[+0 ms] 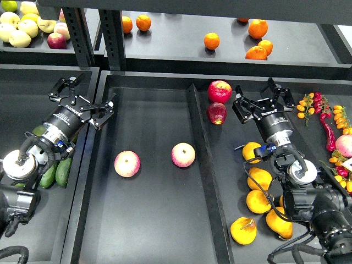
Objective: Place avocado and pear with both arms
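Both grippers empty: left gripper (82,102) open, right gripper (263,98) open. Avocado (62,171) lies near left, under the arm; pear (243,230) near right. Advise each descend squarely, gripping across the widest part.

Trays (154,231) and shelving: matte black. Both arms and grippers, left (82,99) and right (263,99): black, white lettering on the wrists. Centre-tray apples (127,164): pink blushed with yellow. Pears (243,230): golden yellow-orange with brownish streaks. Avocados (63,171): green. Rear-shelf oranges (212,40): bright orange. Upper apples (219,91): deep red. Chillies (329,135): red.
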`<state>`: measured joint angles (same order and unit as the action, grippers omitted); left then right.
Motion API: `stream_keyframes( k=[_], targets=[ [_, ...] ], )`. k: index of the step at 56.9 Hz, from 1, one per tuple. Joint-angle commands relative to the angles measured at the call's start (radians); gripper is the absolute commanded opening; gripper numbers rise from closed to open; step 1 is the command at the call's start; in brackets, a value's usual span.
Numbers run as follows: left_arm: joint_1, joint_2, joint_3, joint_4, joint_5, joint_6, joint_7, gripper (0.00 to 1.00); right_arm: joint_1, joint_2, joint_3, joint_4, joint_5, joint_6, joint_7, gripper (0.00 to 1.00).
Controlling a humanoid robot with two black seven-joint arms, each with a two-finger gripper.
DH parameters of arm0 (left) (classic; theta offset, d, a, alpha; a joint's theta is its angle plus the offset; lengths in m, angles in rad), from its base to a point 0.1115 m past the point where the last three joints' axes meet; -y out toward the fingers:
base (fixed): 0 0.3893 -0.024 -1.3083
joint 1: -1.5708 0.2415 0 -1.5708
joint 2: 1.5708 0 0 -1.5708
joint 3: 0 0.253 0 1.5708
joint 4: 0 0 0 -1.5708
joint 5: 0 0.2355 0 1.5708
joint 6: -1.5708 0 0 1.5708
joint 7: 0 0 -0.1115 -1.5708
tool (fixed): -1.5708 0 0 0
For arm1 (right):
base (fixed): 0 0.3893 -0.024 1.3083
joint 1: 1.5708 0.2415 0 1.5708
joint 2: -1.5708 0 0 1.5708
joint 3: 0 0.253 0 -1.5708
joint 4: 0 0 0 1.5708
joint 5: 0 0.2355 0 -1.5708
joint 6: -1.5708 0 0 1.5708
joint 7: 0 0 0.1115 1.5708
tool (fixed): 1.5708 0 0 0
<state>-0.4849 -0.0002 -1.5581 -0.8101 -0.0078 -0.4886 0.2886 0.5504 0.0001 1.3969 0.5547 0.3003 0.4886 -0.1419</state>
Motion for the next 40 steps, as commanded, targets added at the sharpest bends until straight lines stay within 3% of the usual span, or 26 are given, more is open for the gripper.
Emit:
stream_keyframes(
  k=[1, 9, 22, 40],
  targets=[
    [0.019, 0.000, -0.008, -0.029, 0.002, 0.000, -0.072, 1.00, -0.018, 0.000, 0.007, 0.019, -0.033, 0.000, 0.002, 1.00],
    [0.054, 0.000, -0.007, -0.072, 0.011, 0.000, -0.106, 1.00, -0.040, 0.000, 0.007, 0.039, -0.067, 0.000, -0.001, 1.00],
    [0.154, 0.000, 0.021, -0.169, 0.077, 0.000, -0.106, 1.00, -0.095, 0.000, 0.025, 0.080, -0.150, 0.000, -0.002, 1.00],
    [0.264, 0.000, 0.036, -0.285, 0.103, 0.000, -0.108, 1.00, -0.279, 0.000, 0.039, 0.269, -0.230, 0.000, -0.004, 1.00]
  ],
)
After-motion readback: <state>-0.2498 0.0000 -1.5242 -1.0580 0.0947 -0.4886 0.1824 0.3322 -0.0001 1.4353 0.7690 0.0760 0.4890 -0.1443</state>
